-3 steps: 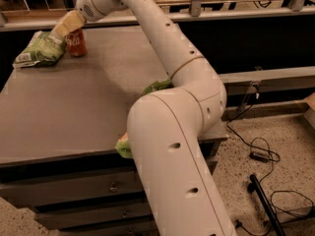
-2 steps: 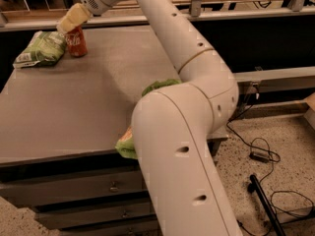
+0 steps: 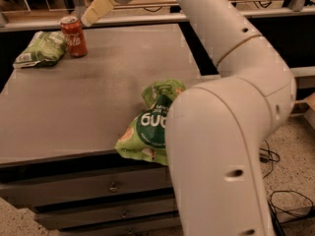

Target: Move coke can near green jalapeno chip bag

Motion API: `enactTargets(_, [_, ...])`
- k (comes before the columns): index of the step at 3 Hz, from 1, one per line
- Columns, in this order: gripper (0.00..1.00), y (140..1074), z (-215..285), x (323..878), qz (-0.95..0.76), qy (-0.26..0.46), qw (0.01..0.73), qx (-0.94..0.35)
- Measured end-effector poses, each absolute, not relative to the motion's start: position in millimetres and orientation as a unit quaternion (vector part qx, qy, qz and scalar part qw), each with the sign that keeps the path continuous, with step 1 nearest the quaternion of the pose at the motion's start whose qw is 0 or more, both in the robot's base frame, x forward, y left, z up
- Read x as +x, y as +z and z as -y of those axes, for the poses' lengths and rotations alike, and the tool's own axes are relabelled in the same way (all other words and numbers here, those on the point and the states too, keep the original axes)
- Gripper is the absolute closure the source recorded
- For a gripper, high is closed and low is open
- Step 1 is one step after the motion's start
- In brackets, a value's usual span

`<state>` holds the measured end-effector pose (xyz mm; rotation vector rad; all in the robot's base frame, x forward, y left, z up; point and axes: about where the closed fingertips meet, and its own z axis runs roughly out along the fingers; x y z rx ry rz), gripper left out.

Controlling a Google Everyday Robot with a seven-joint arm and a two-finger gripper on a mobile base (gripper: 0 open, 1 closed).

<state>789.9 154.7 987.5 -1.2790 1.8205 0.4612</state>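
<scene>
The red coke can (image 3: 74, 36) stands upright at the far left of the grey table (image 3: 93, 97). The pale green jalapeno chip bag (image 3: 42, 49) lies flat just left of the can, almost touching it. My gripper (image 3: 97, 9) hangs above and to the right of the can, clear of it, holding nothing. My white arm fills the right side of the view.
A larger bright green bag with white letters (image 3: 150, 124) lies at the table's front right edge, partly behind my arm. Drawers (image 3: 113, 187) sit below the table. A rail runs along the back. Cables (image 3: 288, 200) lie on the floor at right.
My gripper has lifted up and away to the right of the can, which stays standing next to the pale green bag. The view has not shifted.
</scene>
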Motion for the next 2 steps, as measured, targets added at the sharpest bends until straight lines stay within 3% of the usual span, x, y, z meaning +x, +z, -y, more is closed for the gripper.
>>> enactTargets(1, [0.0,964.6,-104.0,773.9,-0.753,0.203,0.411,-0.471])
enactTargets(2, [0.0,962.7,-112.8,774.6,-0.751,0.203,0.409,-0.477])
